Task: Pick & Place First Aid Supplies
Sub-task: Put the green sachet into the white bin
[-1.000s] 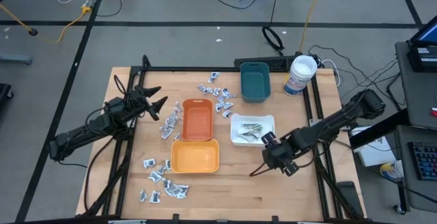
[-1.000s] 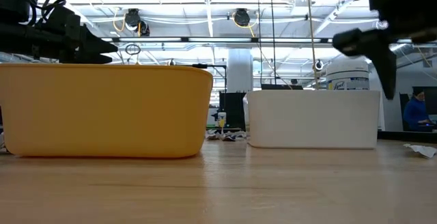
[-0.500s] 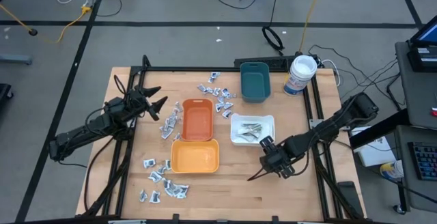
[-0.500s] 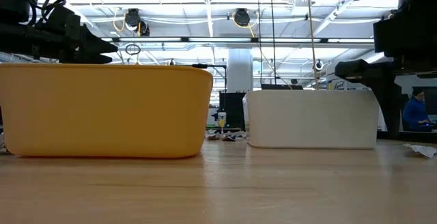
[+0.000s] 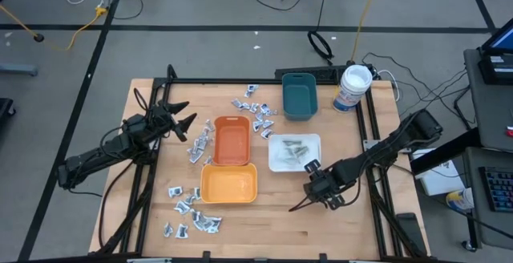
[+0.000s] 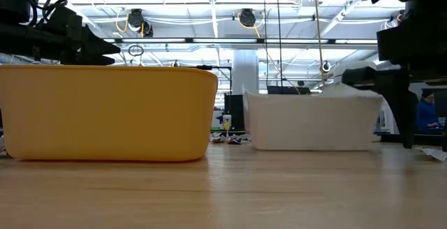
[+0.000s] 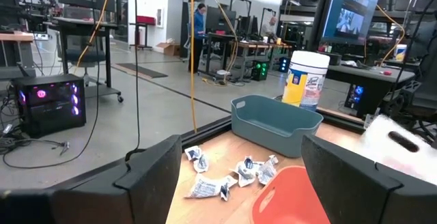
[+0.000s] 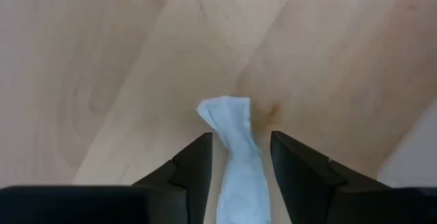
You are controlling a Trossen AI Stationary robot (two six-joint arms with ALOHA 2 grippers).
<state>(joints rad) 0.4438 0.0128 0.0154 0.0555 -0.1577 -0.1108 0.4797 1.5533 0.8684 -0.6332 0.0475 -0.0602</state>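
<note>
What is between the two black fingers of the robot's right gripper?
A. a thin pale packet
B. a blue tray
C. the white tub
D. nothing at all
A: in the right wrist view a slim pale packet lies between the fingers of the right gripper above the wooden table.
</note>
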